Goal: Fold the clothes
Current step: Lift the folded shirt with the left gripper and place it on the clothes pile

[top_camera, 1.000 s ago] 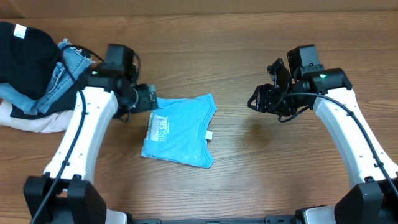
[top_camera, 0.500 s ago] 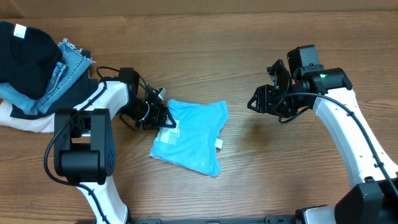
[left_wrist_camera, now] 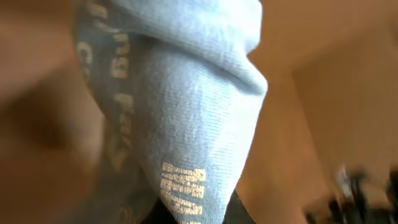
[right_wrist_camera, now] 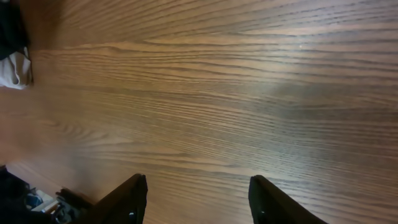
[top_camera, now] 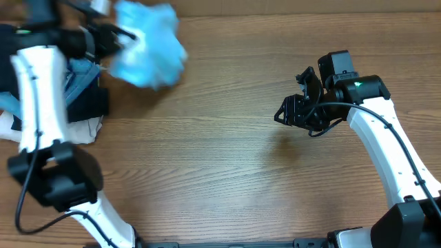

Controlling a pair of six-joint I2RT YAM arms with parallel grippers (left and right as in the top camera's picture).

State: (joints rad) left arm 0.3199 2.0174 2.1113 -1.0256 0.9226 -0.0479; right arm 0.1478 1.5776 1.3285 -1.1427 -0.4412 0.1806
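The clothes, a light blue T-shirt (top_camera: 148, 45), hang bunched and motion-blurred in the air over the table's far left corner. My left gripper (top_camera: 109, 38) is shut on the shirt at its left side. In the left wrist view the blue cloth (left_wrist_camera: 180, 112) covers the left and middle of the frame, with small white print near the bottom, and the dark fingertips show at the bottom edge. Over bare wood at the right, my right gripper (top_camera: 289, 114) stands open and holds nothing. Its two dark fingertips (right_wrist_camera: 135, 186) are wide apart above the wood grain.
A pile of other garments lies at the far left edge: denim (top_camera: 79, 72), a black piece (top_camera: 89, 103) and white cloth (top_camera: 83, 127). The white cloth (right_wrist_camera: 15, 68) also shows at the left edge of the right wrist view.
My left gripper shut on the folded shirt and swung it off the table middle, up to the far left corner. The shirt is now bunched. The right arm has not moved.
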